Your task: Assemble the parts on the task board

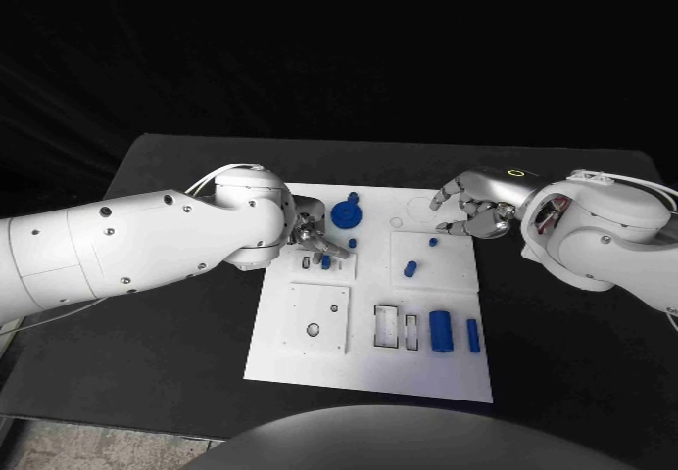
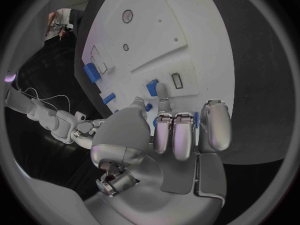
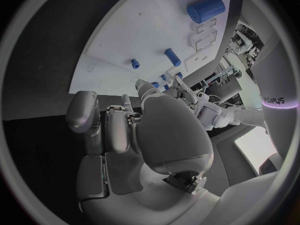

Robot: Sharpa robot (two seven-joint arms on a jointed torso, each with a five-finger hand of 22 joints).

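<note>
The white task board point(image 1: 318, 338) lies mid-table. My left hand point(image 1: 322, 240) hovers over its far left part, one fingertip point(image 2: 161, 90) touching a small blue piece point(image 2: 152, 86) point(image 1: 325, 261) beside a slot. A small blue peg point(image 1: 354, 242) sits close by my thumb; whether it is pinched is unclear. A round blue part point(image 1: 348, 212) stands just beyond the fingers. My right hand point(image 1: 476, 211) point(image 3: 134, 130) hangs over the board's far right corner, fingers loosely bent, holding nothing. Two small pegs point(image 1: 434, 241) point(image 1: 410, 268) lie below it.
A large blue cylinder point(image 1: 441, 330) point(image 3: 206, 8) and a blue bar point(image 1: 473, 336) rest on the board's near right part, next to rectangular slots point(image 1: 386, 326). A square plate with holes point(image 1: 318, 318) is near left. Black table point(image 1: 169, 323) surrounds the board.
</note>
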